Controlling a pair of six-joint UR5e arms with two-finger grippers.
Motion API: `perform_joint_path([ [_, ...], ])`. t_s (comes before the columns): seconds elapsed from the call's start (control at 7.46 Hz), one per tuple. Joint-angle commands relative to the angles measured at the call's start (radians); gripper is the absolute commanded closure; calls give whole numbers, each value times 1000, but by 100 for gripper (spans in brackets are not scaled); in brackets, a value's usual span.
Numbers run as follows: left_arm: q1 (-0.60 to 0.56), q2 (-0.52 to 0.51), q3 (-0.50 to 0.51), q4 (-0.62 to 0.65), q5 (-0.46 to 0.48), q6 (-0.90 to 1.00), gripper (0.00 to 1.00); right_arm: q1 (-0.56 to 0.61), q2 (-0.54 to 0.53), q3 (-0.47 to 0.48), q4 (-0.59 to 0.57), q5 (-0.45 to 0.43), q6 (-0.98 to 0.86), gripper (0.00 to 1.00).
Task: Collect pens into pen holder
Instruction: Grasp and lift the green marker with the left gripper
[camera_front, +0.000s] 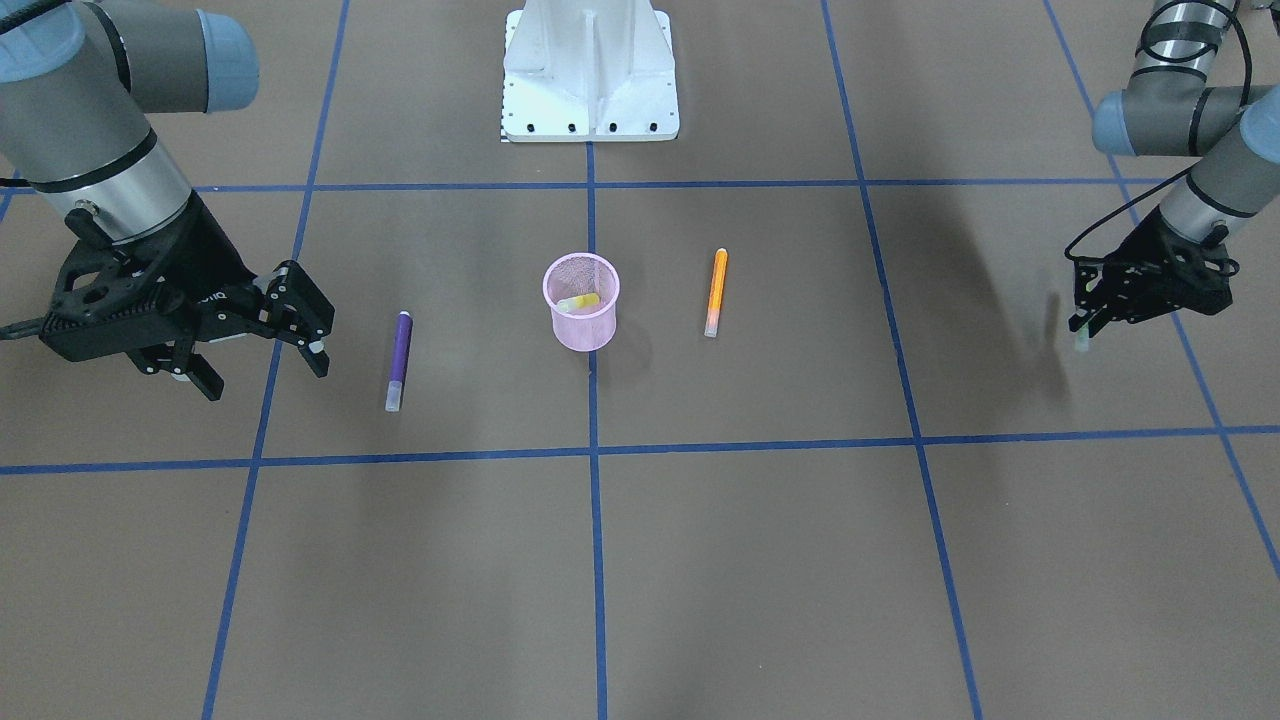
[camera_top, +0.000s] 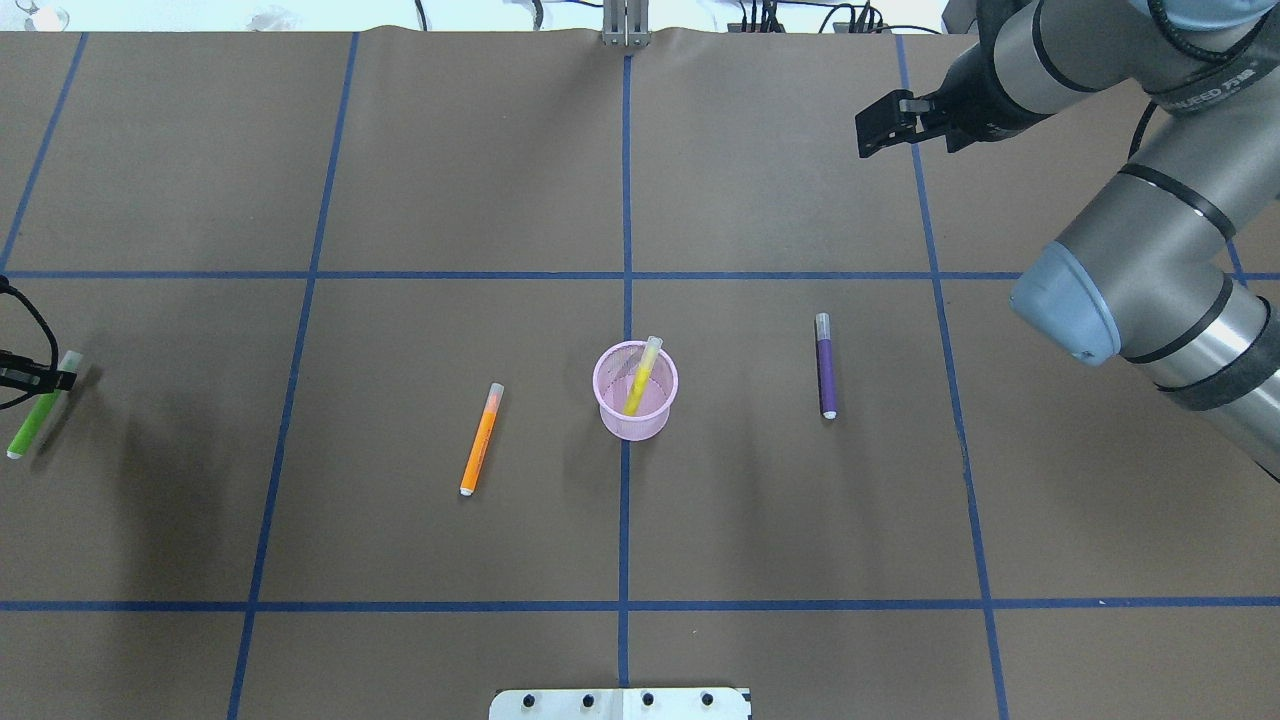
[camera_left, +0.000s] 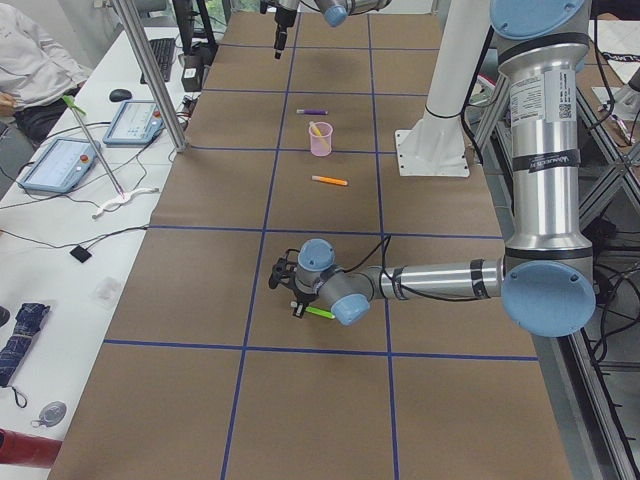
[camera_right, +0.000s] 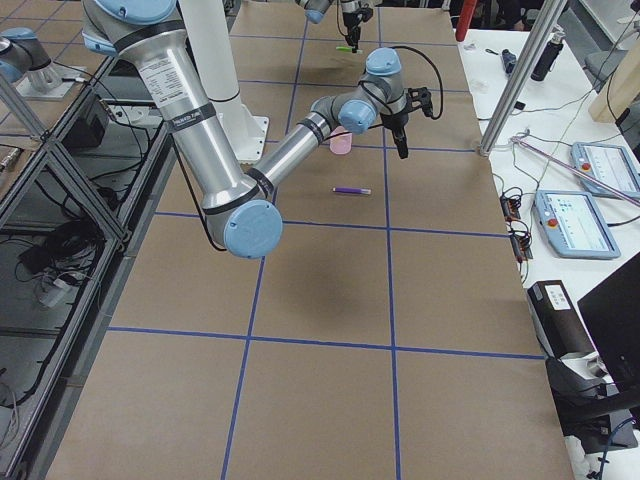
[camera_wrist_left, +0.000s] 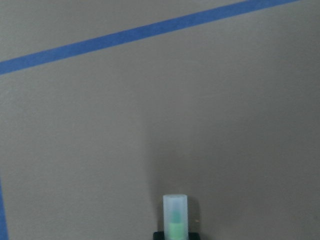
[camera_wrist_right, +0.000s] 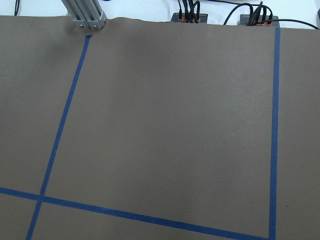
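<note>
L gripper (camera_front: 1086, 322) clamped on green pen (camera_top: 38, 412), R gripper (camera_front: 265, 371) wide apart & empty, yellow pen (camera_top: 640, 378) in pen holder (camera_top: 640, 428)

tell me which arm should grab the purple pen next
Right. The purple pen lies on its side of the holder, and the right gripper is open and empty. The left gripper is shut on the green pen, far across the table.

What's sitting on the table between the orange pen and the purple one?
The pink mesh pen holder, with a yellow pen leaning inside it. The overhead view shows it standing between the orange pen and the purple pen.
</note>
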Motion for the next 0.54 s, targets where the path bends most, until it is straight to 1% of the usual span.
perform_joint_path([
  [0.0, -2, -175, -43, -141, -4, -11, 100, 0, -4, 0, 2, -2, 0, 0],
  [0.13, 4, -257, -43, -146, -1, -96, 100, 0, -11, 2, 3, -6, 0, 0],
  [0.27, 19, -314, -42, -214, 6, -124, 100, 0, -11, 2, 3, -9, 0, 0],
  [0.4, 66, -339, -43, -324, 65, -128, 100, 0, -14, 0, 2, -10, -2, 0],
])
